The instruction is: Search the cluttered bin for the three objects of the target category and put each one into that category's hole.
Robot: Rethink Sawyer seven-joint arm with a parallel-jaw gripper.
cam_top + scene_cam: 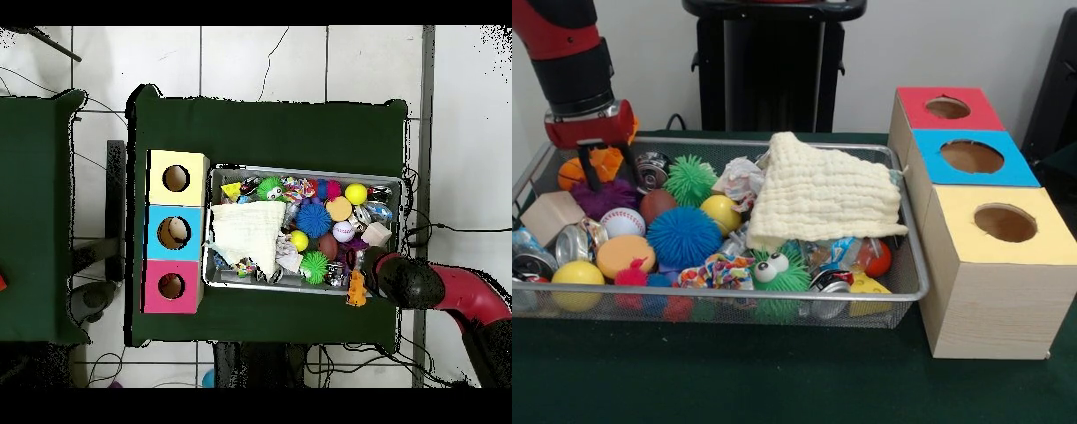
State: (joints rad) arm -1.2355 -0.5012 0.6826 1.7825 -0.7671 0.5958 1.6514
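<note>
At the bin's far corner, pincer: our pincer [606,172] hangs low over the purple spiky ball; its dark fingers [590,174] stand apart, and we cannot tell whether they touch it.
Arm: we see the red and black arm [440,287] reaching in over the bin's short end in the overhead view.
Bin: the wire mesh bin [905,291] sits on the green bench [777,380], packed with toys, cans and wrappers.
Cloth: a cream waffle cloth [821,194] lies draped over the end of the bin nearest the boxes.
Balls: we count a blue spiky ball [683,237], a green spiky ball [690,179], a baseball [622,222] and a yellow ball [577,276] among the clutter.
Other clutter: a green fuzzy toy with googly eyes [775,272] rests against the near wall; a crushed can [574,243] lies near the yellow ball.
Holes: three wooden boxes stand in a row just beside the bin, topped red [946,108], blue [973,157] and yellow [1006,223], each with one round hole.
</note>
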